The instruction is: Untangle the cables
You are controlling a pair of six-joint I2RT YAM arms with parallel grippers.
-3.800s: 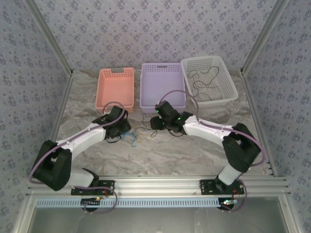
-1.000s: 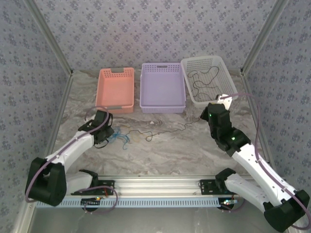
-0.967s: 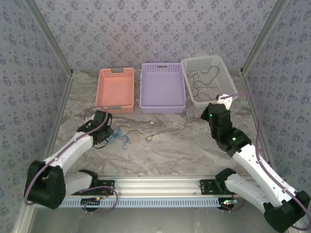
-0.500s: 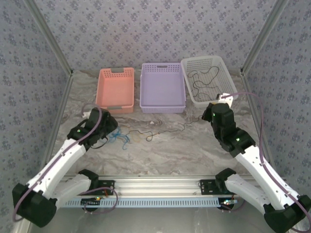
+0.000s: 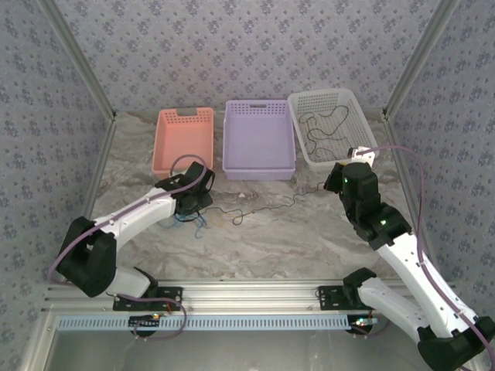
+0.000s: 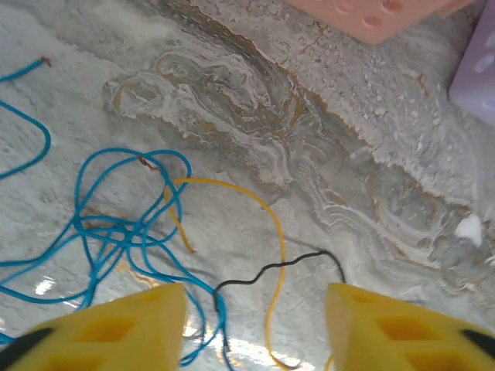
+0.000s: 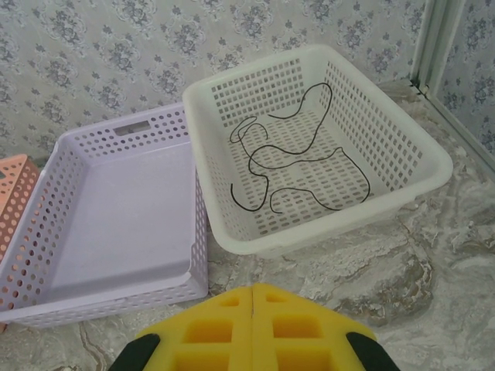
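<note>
Your left gripper (image 6: 254,303) stands open: its 2 yellow fingers (image 6: 116,328) are apart and hold nothing, hanging just above the table (image 6: 348,131) with the cables under the gap. Between the fingers part of a long black cable (image 6: 271,268) wriggles across the marble, and a yellow cable (image 6: 274,232) arcs over it and drops down toward the bottom edge. To the left of those 2, a blue cable (image 6: 116,232) lies in several overlapping loops, crossing the yellow one near its upper end, so all 3 are knotted together in 1 small patch. A corner of the pink basket (image 6: 379,15) sits beyond them. Your right gripper (image 7: 254,295) is closed, its pads pressed flat together along 1 seam. From above, this black cable (image 5: 267,207) runs from the tangle by the left gripper across the table up to the right gripper; whether the pads pinch its end, you cannot tell from these views. That gripper hangs in front of the near wall of the white basket (image 7: 325,224), where 1 coiled black cable (image 7: 298,158) lies loose on the floor. The purple basket (image 7: 124,209) stands touching the white basket on its left, and the pink basket stands left of that.
</note>
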